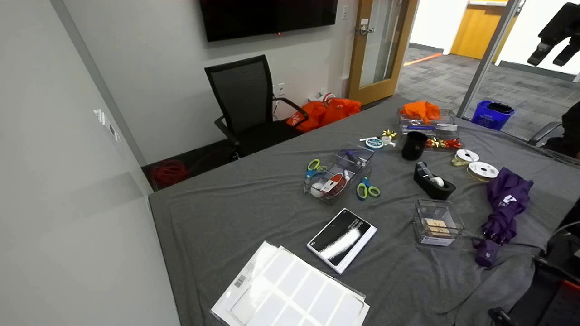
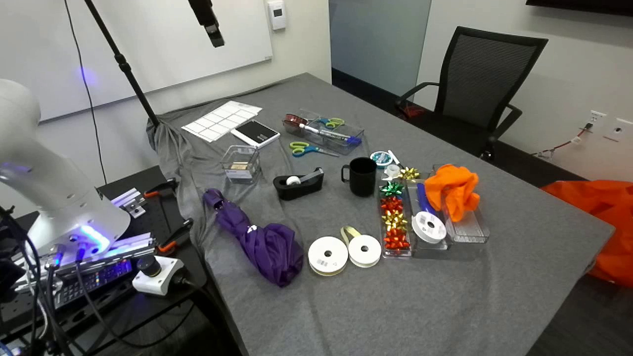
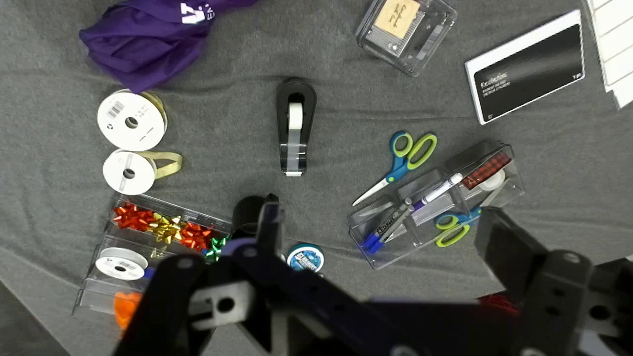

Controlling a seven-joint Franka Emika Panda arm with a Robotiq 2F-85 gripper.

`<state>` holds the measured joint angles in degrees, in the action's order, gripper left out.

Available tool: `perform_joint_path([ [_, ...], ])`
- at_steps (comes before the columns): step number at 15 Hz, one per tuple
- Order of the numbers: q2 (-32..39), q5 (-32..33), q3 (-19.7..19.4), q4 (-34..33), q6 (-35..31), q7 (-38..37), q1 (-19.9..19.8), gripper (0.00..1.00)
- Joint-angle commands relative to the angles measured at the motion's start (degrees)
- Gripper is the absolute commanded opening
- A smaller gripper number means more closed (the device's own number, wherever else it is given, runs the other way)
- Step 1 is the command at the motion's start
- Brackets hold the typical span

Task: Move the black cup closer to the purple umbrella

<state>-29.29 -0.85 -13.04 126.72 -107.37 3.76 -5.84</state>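
Reading my camera feeds, I find the claw (image 1: 550, 58) up high, well above the grey-draped table (image 1: 235, 213). Its two fingers are spread, and the wrist view confirms them wide apart.

The black cup (image 2: 362, 178) stands upright on the table, well apart from the purple umbrella (image 2: 257, 242), which lies folded. In an exterior view the cup's handle points toward the black tape dispenser (image 2: 301, 188), set off to one side of the gap between cup and umbrella. A larger ribbon spool (image 2: 319, 251) and a smaller ribbon spool (image 2: 373, 251) lie to the other side of that gap, the larger just beside the umbrella's wide end. My wrist view gives me only part of the cup, because a finger of the claw covers some of it. Just beside the cup is a clear tray (image 2: 397, 255) with a row of shiny bows (image 2: 394, 219); I can't tell whether cup and tray touch.

An orange cloth (image 2: 452, 190) is bunched beyond the bows, as seen from the cup. Near the umbrella's handle end stands a clear box (image 2: 253, 165) with a tan block (image 3: 397, 17) inside. Green-handled scissors (image 3: 396, 170) lie beside a divided tray (image 3: 425, 222) that holds markers (image 3: 393, 222). Farther along I have a flat white box (image 1: 340, 237) with a black face and, near it, some white sheets (image 1: 299, 290).
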Motion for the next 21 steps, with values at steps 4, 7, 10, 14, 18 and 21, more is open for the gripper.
perform_joint_path([
  [4, 0.2, -0.5, 0.9, -0.2, 0.2, 0.5, -1.1, 1.0],
  [7, 0.2, -0.5, 0.9, -0.2, 0.2, 0.5, -1.1, 1.0],
  [10, 0.2, -0.5, 0.9, -0.2, 0.2, 0.5, -1.1, 1.0],
  [14, 0.2, -0.5, 0.9, -0.2, 0.2, 0.5, -1.1, 1.0],
  [18, 1.4, 0.3, 1.4, -1.3, 0.5, 0.0, -1.3, 1.0],
  [21, 4.2, -1.3, 1.2, -1.8, -3.5, -1.6, -1.0, 1.0],
])
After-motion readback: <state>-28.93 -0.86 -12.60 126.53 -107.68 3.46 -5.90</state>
